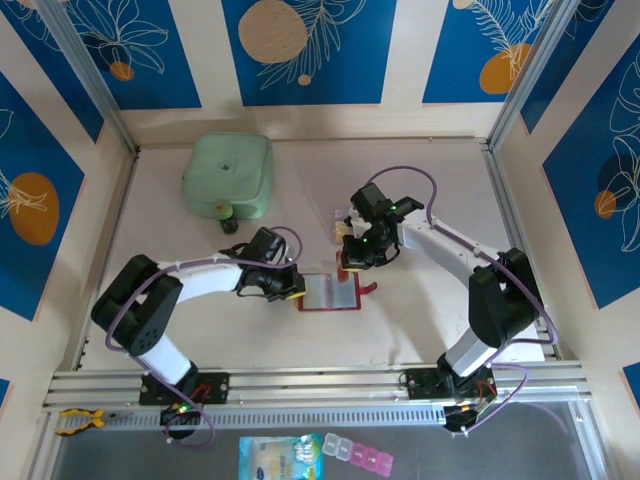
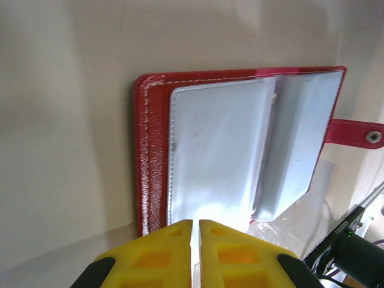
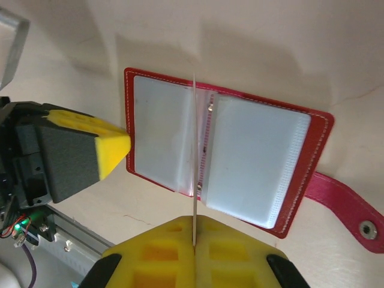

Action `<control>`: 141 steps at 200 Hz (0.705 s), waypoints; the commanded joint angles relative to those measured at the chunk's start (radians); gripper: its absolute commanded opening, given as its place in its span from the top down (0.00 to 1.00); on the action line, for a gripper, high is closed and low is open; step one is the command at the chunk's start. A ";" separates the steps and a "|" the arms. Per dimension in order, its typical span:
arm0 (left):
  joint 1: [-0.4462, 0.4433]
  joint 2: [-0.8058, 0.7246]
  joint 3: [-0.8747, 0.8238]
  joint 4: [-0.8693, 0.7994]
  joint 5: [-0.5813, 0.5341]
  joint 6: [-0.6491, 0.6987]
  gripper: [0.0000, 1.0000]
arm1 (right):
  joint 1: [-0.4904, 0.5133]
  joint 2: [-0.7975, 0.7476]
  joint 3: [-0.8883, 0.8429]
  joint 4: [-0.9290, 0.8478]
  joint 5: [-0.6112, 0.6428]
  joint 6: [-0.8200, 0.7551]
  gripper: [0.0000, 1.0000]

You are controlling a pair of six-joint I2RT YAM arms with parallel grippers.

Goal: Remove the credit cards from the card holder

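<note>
Left gripper (image 2: pixel 195 234): jaws drawn together to a hairline slit, the tips against the left edge of the holder. I could not tell whether they pinched that edge or only pressed on it.
Card holder (image 2: pixel 147 150): lay open on the table (image 3: pixel 240 36) between the two arms, pale pockets facing up. No card colour showed through them.
Card: one reddish card, out of the pockets, hung from the right gripper, seen edge-on.
Right gripper (image 3: pixel 194 231): jaws closed on that card, above the holder.
Snap tab (image 3: pixel 345 207): lay loose on the table off the right side.
Step in hand: by my reckoning, taking the freed card away, with the left arm steadying the holder.
Next move: it looked to call for carrying the held card over to the cards lying behind the holder, then letting it go there.
</note>
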 commanded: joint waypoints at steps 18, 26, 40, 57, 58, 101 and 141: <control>0.000 -0.038 0.030 -0.032 -0.016 0.028 0.87 | -0.039 -0.022 0.021 -0.049 -0.011 -0.065 0.96; 0.000 -0.043 0.029 -0.034 -0.016 0.030 0.87 | -0.044 -0.022 0.019 -0.050 -0.011 -0.069 0.96; 0.002 -0.053 0.028 -0.040 -0.022 0.035 0.87 | -0.053 -0.022 0.018 -0.050 -0.013 -0.075 0.96; 0.004 -0.065 0.023 -0.043 -0.024 0.036 0.87 | -0.061 -0.025 0.016 -0.048 -0.014 -0.083 0.96; 0.004 -0.065 0.023 -0.042 -0.024 0.036 0.87 | -0.062 -0.026 0.015 -0.048 -0.014 -0.084 0.96; 0.010 -0.090 0.015 -0.040 -0.034 0.032 0.86 | -0.092 -0.027 0.024 -0.065 -0.006 -0.135 0.96; 0.010 -0.115 0.007 -0.051 -0.048 0.033 0.85 | -0.122 -0.033 0.024 -0.072 -0.010 -0.227 0.96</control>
